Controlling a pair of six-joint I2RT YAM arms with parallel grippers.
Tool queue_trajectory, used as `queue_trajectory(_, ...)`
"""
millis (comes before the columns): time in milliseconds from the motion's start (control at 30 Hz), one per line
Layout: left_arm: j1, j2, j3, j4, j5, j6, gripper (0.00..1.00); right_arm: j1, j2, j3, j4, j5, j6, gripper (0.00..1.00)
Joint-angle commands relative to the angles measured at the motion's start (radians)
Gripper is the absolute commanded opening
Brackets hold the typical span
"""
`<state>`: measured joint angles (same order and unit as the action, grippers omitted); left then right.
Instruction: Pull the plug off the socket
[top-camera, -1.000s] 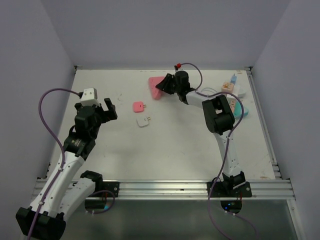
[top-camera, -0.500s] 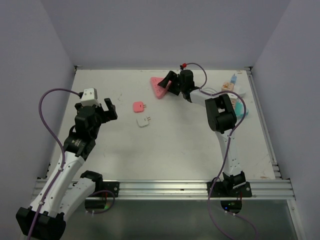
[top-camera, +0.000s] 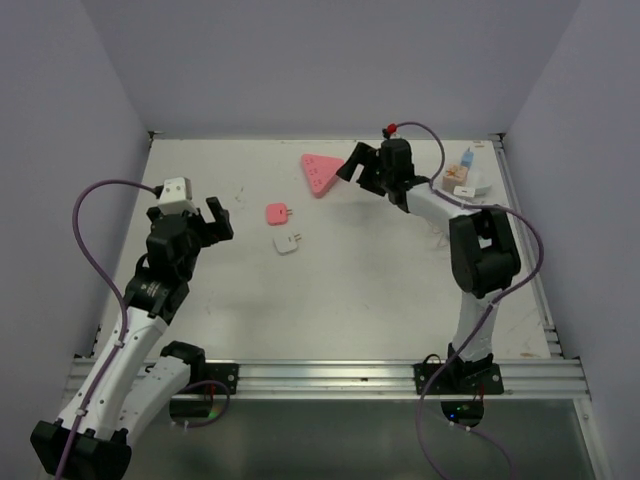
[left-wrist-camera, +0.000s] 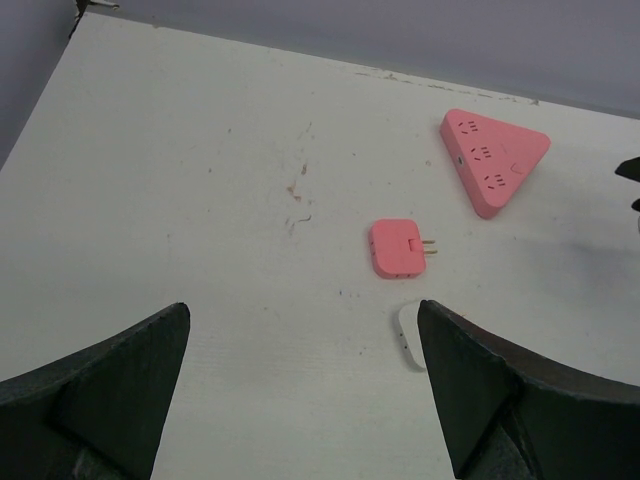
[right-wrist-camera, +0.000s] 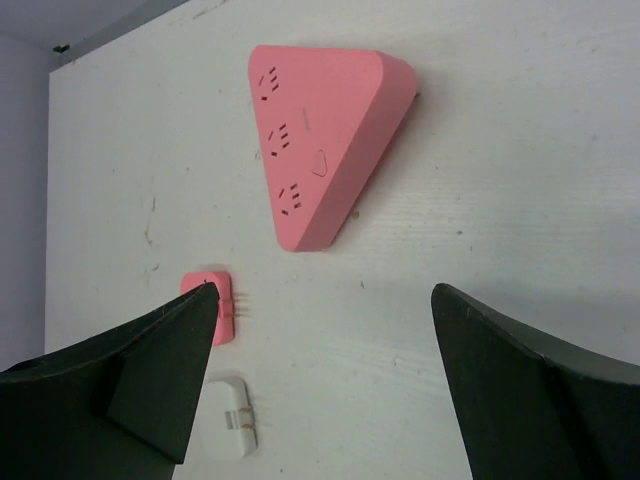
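Top external view has the pink triangular socket (top-camera: 322, 172) lying flat at the upper middle of the white desk (top-camera: 350, 300), its outlet face up. The right fingers (top-camera: 352, 168) hover just right of it, spread apart and holding nothing. A pink plug (top-camera: 277, 213) lies below and to the left of the socket, apart from it, with its metal prongs pointing right. A white plug (top-camera: 288, 244) sits just below the pink one, also loose on the desk, prongs to the right. The left fingers (top-camera: 212, 222) hang at the left of the frame, well apart from both plugs, open and empty. In the left wrist view both dark fingers frame the lower corners, with the pink plug between them higher in the frame and the socket at upper right. In the right wrist view the socket fills the upper middle, and the pink plug is partly hidden behind the finger at lower left. A cluster of small adapters (top-camera: 462, 178) rests at the upper right of the desk.
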<state>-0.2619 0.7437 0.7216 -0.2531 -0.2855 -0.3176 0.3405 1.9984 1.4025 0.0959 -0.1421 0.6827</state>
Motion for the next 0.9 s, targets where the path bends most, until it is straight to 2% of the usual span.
queue_trajectory(0,0.006,-0.017,-0.001,0.032,-0.02,0.023,1.0,-0.006,-0.256,-0.083,-0.07,0.076,-0.052,0.92)
queue_trajectory(100,0.006,-0.018,0.002,0.028,-0.023,0.023,0.99,-0.012,-0.407,-0.192,-0.123,0.139,-0.08,0.93)
queue_trajectory(133,0.006,-0.02,0.001,0.029,-0.023,0.023,1.0,-0.014,-0.512,-0.22,-0.133,0.215,-0.087,0.94)
queue_trajectory(233,0.006,-0.021,0.001,0.028,-0.023,0.02,1.0,-0.041,-0.698,-0.322,-0.18,0.342,-0.101,0.95)
queue_trajectory(367,0.006,-0.02,0.001,0.026,-0.023,0.02,1.0,-0.121,-0.883,-0.465,-0.211,0.439,-0.094,0.95)
queue_trajectory(467,0.006,-0.021,0.001,0.026,-0.024,0.02,1.0,-0.204,-0.958,-0.539,-0.225,0.447,-0.074,0.94)
queue_trajectory(633,0.004,-0.023,-0.001,0.026,-0.027,0.02,1.0,-0.391,-0.974,-0.628,-0.222,0.378,0.0,0.91)
queue_trajectory(800,0.004,-0.024,-0.001,0.026,-0.024,0.022,0.99,-0.544,-0.942,-0.743,-0.141,0.322,0.113,0.88)
queue_trajectory(867,0.004,-0.027,-0.001,0.028,-0.02,0.023,0.99,-0.619,-0.912,-0.799,-0.058,0.251,0.182,0.83)
